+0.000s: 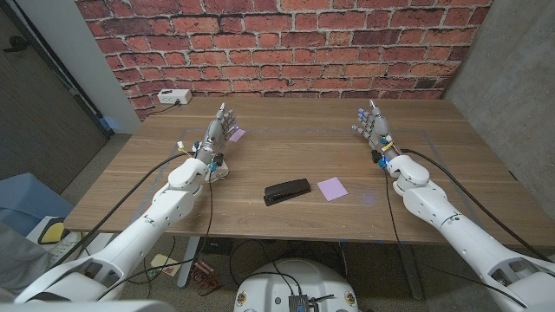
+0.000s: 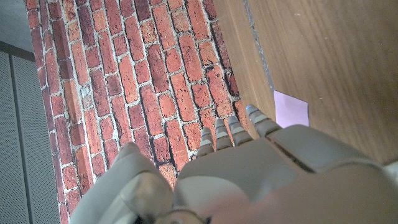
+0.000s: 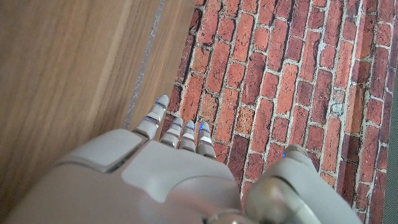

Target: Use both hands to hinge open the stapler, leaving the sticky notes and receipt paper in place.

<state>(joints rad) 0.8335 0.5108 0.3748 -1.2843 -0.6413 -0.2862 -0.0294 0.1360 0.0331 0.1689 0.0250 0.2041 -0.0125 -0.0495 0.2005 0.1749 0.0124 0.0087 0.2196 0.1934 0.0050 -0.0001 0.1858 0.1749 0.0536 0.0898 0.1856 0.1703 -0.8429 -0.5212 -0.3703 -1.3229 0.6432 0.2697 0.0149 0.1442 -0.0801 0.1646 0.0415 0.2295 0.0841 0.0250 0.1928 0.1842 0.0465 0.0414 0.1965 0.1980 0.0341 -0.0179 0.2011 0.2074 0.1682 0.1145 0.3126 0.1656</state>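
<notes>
A: Nearest the robot, what is lying on the wooden table point(image 1: 434, 147)?

B: A closed black stapler point(image 1: 287, 191) is lying flat near the front edge, about midway between the arms. Just beside it, toward the right arm, a square pale purple sticky note point(image 1: 331, 188) is sitting apart from it, not touching.

A: Any brand or lettering showing on either?

B: None is reading at this size. The stapler's top is looking plain black, the note blank.

A: The hands?

B: Both are hovering farther back, well apart from the stapler. The left hand point(image 1: 218, 128) is standing with fingers extended and spread, grasping nothing. The right hand point(image 1: 375, 124) is doing the same on the other side, fingers released and apart.

A: What are the wrist cameras adding?

B: The left wrist view is looking along the back of the left hand point(image 2: 249, 174), and past its fingertips point(image 2: 254, 114) a second pale purple paper square point(image 2: 290, 109) is lying on the wood near the table's far edge; in the head view that square point(image 1: 236, 134) is partly hiding behind the hand. The right wrist view is showing the right hand point(image 3: 155, 180) with mostly red brick wall beyond it.

A: Farthest back?

B: A red brick wall point(image 1: 286, 43) is running behind the table, and a small white box point(image 1: 173, 97) with a cable is sitting at the far left corner. No label is legible on it.
</notes>
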